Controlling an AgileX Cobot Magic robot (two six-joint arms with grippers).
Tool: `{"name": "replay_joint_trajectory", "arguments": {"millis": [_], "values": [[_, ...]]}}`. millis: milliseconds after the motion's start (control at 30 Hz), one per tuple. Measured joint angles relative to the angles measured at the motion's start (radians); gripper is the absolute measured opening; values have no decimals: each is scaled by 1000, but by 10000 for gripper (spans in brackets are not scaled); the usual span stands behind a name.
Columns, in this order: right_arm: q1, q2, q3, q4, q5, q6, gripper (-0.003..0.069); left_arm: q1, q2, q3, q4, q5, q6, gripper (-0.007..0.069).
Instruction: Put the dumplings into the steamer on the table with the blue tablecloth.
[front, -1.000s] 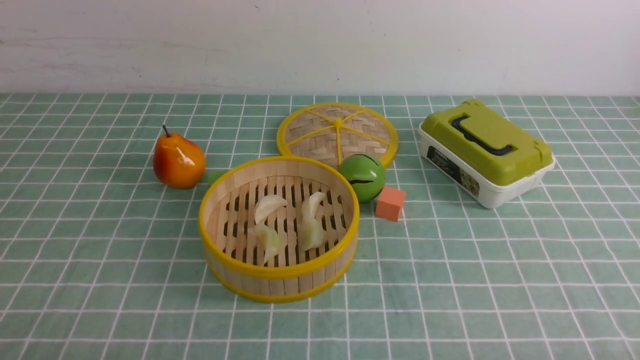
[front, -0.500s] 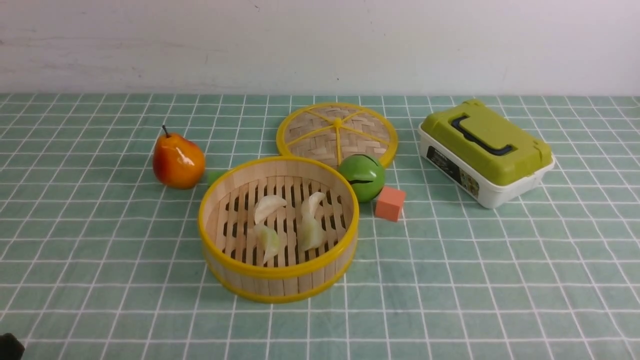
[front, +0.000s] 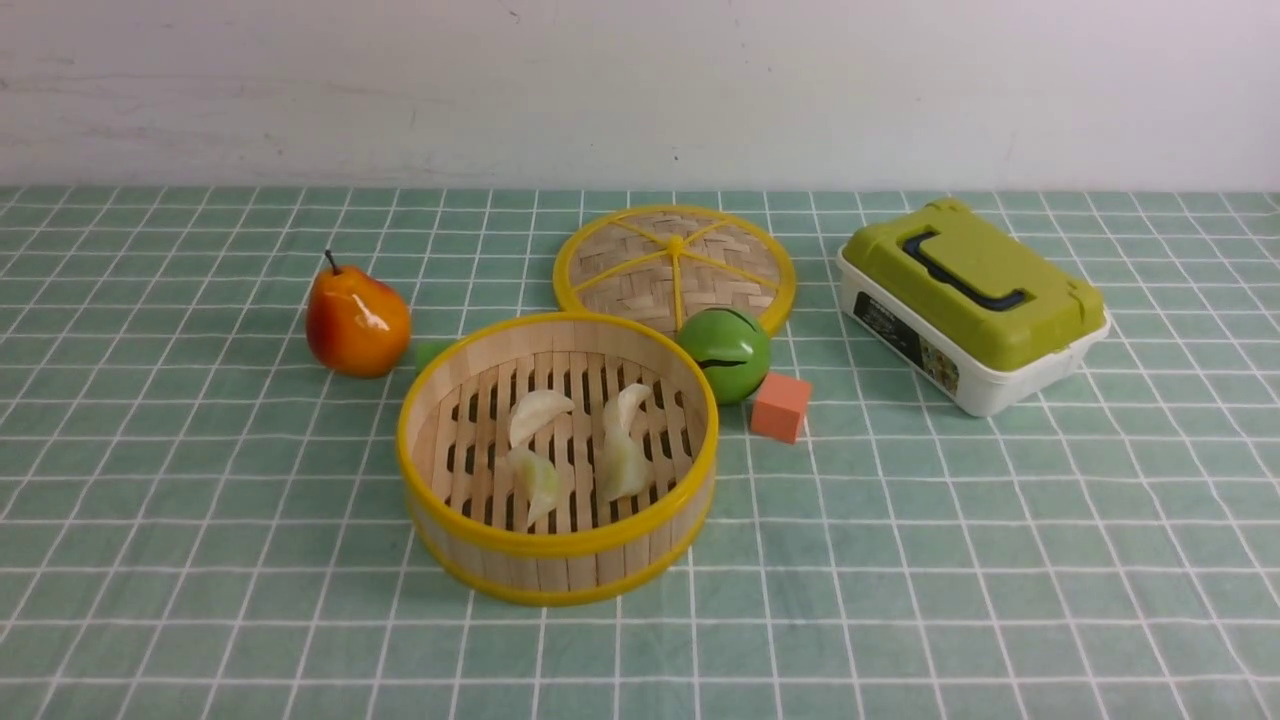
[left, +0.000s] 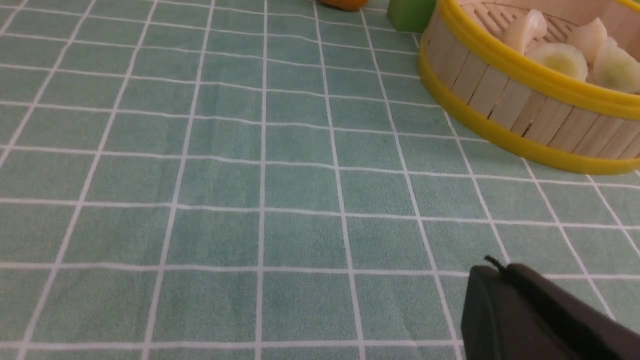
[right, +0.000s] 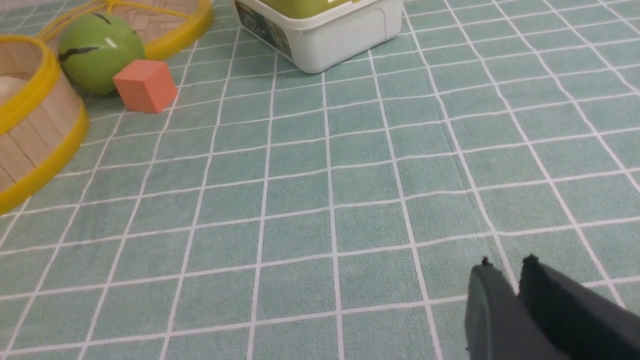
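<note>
The steamer (front: 560, 560) stands on the teal grid tablecloth (front: 900, 550) at centre. Several pale dumplings lie on its slatted floor, among them one at the back left (front: 540, 410), one at the back right (front: 628, 400) and one at the front (front: 540, 482). In the left wrist view the steamer (left: 500, 100) with dumplings (left: 560, 57) shows some way from my left gripper (left: 495, 267), which is shut and empty over bare cloth. My right gripper (right: 506, 267) is part open and empty over bare cloth, well away from the steamer (right: 40, 130). Neither gripper shows in the front view.
The woven yellow-spoked lid (front: 675, 265) lies behind the steamer. A green ball (front: 725, 355) and an orange cube (front: 780, 407) sit at the steamer's back right. A pear (front: 357, 320) stands to the left. A green-lidded white box (front: 970, 300) stands at the right.
A dark tip of the left arm showed at the bottom left corner of the front view half a second ago and is now out of view. Nothing on the table has moved.
</note>
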Motion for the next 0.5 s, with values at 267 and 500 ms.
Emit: {"name": "replay_joint_trajectory", "arguments": {"millis": [267,500], "values": [[0,0,0,0,0,0,95,0,0,0,-1,0,0,-14],[0,0,0,0,0,0,107,0,0,0,-1,0,0,-14]]}}
